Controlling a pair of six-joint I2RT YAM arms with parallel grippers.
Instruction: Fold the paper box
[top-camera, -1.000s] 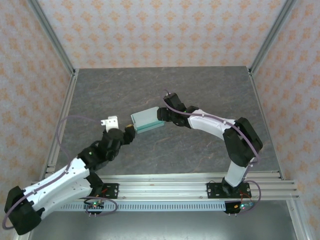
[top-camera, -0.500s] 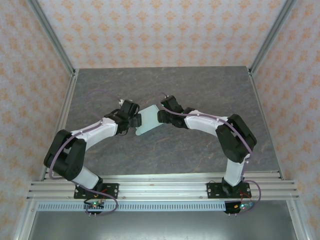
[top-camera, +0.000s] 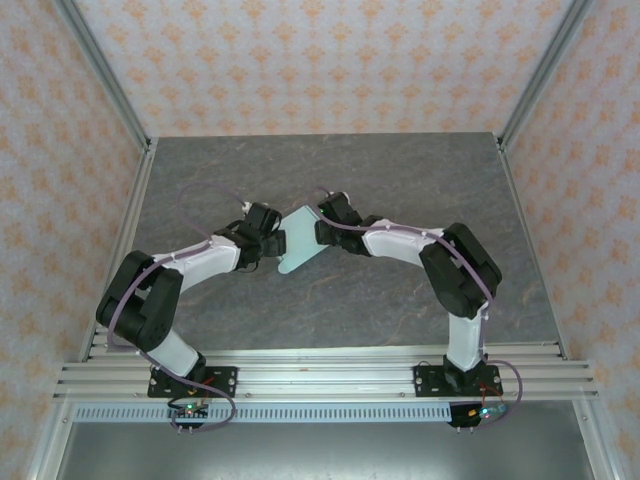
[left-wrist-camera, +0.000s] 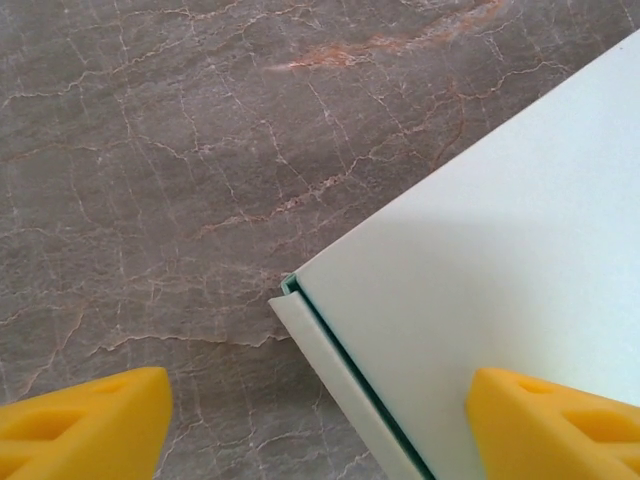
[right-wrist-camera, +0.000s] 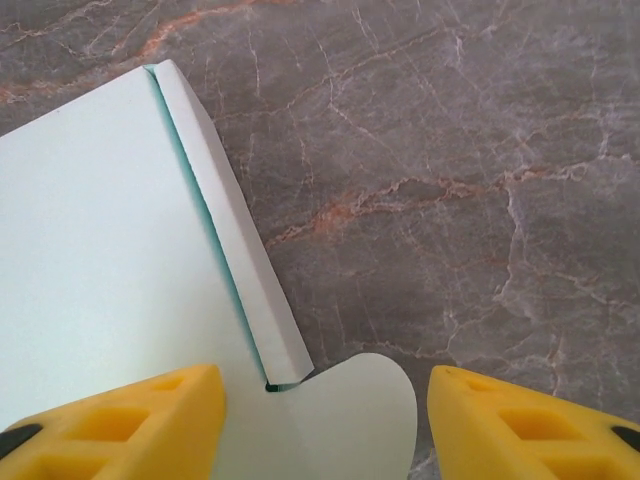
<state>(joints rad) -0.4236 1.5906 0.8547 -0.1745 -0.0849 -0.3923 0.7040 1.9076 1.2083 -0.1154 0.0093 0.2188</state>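
Paper box (top-camera: 297, 240): a pale mint-green card body is seen between the two claws, just ahead of each. From above it reads as one flat panel.
Box contents: the inside is hidden. Only a thin dark-green slit is exposed along each of two folded edges, and what lies within cannot be told.
Left claw (top-camera: 268, 238): released, with the yellow fingers (left-wrist-camera: 90, 420) spread wide. In its wrist view (left-wrist-camera: 320, 405) a corner of the box (left-wrist-camera: 500, 250) is found between and ahead of the fingertips. One finger is set over bare stone and the other over the card panel.
Side strip (left-wrist-camera: 330, 370): a narrow folded band is seen along the box edge, running from the corner back toward the middle of the left claw.
Right claw (top-camera: 325, 228): released, its fingers held apart and nothing pinched between them (right-wrist-camera: 325, 400). One finger is laid over the box panel (right-wrist-camera: 100, 250) and the other over bare stone.
Rounded flap (right-wrist-camera: 360, 410): it projects from the box end and lies directly between the right claw's fingertips, with another side strip (right-wrist-camera: 235, 240) running ahead from it.
Surface (top-camera: 400, 180): grey veined stone is seen beneath both claws and around the box.
Contact: whether the box rests flat on the surface or is lifted off it cannot be told.
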